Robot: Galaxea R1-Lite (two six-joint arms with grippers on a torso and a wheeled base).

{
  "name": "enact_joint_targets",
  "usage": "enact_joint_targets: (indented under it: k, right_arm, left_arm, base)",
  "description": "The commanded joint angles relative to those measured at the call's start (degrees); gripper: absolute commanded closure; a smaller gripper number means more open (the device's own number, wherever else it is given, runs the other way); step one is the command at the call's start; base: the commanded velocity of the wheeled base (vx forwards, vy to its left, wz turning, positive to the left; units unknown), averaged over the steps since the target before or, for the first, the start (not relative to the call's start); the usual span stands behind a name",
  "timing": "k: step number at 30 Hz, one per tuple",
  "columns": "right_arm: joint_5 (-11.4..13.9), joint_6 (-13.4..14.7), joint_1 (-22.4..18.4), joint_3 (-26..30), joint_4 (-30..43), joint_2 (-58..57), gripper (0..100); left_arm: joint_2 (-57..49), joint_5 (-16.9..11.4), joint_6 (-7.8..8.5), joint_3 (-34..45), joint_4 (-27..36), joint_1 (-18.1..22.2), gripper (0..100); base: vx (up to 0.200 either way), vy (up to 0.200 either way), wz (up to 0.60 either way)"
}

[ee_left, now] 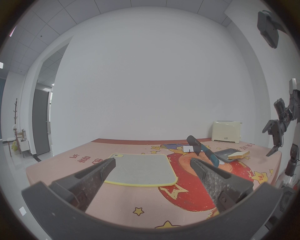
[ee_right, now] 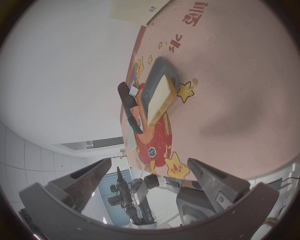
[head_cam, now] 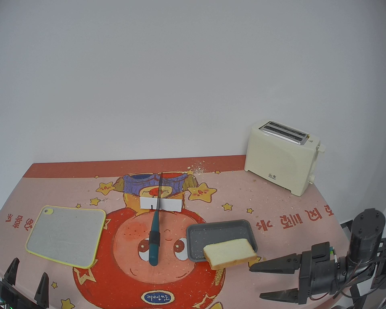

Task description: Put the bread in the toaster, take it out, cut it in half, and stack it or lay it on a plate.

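A slice of bread (head_cam: 230, 252) (ee_left: 238, 154) (ee_right: 161, 99) leans on the near rim of a grey rectangular plate (head_cam: 220, 237) (ee_right: 153, 78) at the table's middle right. The cream toaster (head_cam: 282, 156) (ee_left: 227, 131) (ee_right: 137, 10) stands at the back right, slots empty. A teal-handled knife (head_cam: 155, 232) (ee_left: 204, 151) (ee_right: 130, 106) rests with its blade on a white holder (head_cam: 161, 203). A grey cutting board (head_cam: 66, 235) (ee_left: 141, 169) lies at the left. My right gripper (head_cam: 255, 281) (ee_right: 149, 164) hangs open just right of the bread, at the near right edge. My left gripper (head_cam: 26, 277) (ee_left: 152, 165) is open at the near left corner.
Crumbs are scattered over the printed tablecloth (head_cam: 120, 265), thickest by the back edge. A plain wall rises right behind the table. Open tablecloth lies between the plate and the toaster.
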Motion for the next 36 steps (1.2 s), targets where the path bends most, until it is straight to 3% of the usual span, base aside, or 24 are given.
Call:
enact_joint_targets:
  k: [1, 5, 8, 28, 36]
  right_arm:
    - [-2.9, 0.9, 1.3, 1.1, -5.1, 8.8, 0]
    - [-3.2, 4.3, 2.1, 0.5, -8.4, 9.5, 0]
    - [-3.2, 4.9, 1.3, 0.4, -9.1, 10.4, 0]
    - [-2.9, 4.9, -4.7, -1.0, -22.5, 20.4, 0]
    - [-3.0, 4.8, -5.3, -1.4, -23.5, 20.9, 0]
  left_arm:
    - [0.0, 0.0, -0.02, 1.0, 0.0, 0.0, 0]
    - [0.0, 0.0, -0.02, 1.0, 0.0, 0.0, 0]
    - [0.0, 0.0, -0.02, 1.0, 0.0, 0.0, 0]
    - [0.0, 0.0, -0.02, 1.0, 0.0, 0.0, 0]
    - [0.1, 0.0, -0.02, 1.0, 0.0, 0.0, 0]
  base:
    - [0.0, 0.0, 0.0]
    - [0.0, 0.0, 0.0]
    - [0.0, 0.0, 0.0]
    - [0.0, 0.0, 0.0]
    - [0.0, 0.0, 0.0]
